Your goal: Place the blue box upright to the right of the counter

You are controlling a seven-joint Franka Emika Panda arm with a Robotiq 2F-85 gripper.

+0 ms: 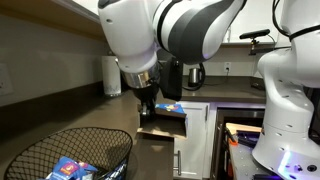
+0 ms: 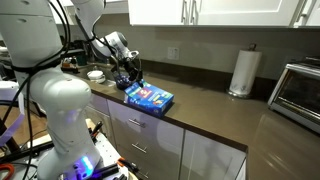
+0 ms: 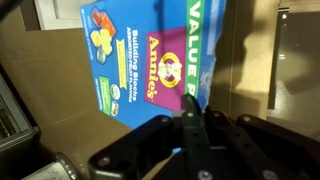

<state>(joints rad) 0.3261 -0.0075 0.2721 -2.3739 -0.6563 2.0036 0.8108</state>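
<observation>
The blue box (image 2: 150, 97) lies low on the dark counter (image 2: 220, 115) near its front edge, with its printed blue face up. In an exterior view its open end, brown inside (image 1: 165, 123), faces the camera, so it looks tilted. The wrist view shows the blue face (image 3: 140, 50) with colourful print. My gripper (image 3: 190, 108) is shut, and its fingertips pinch the box's edge at a corner. It shows in both exterior views (image 1: 148, 102) (image 2: 128, 80), at the end of the box nearest the robot base.
A wire basket (image 1: 60, 150) holding small blue packets (image 1: 70, 168) stands on the counter. A paper towel roll (image 2: 243, 72) stands by the wall, and a toaster oven (image 2: 300, 95) sits further along. White cabinet doors (image 2: 150, 145) run below the counter.
</observation>
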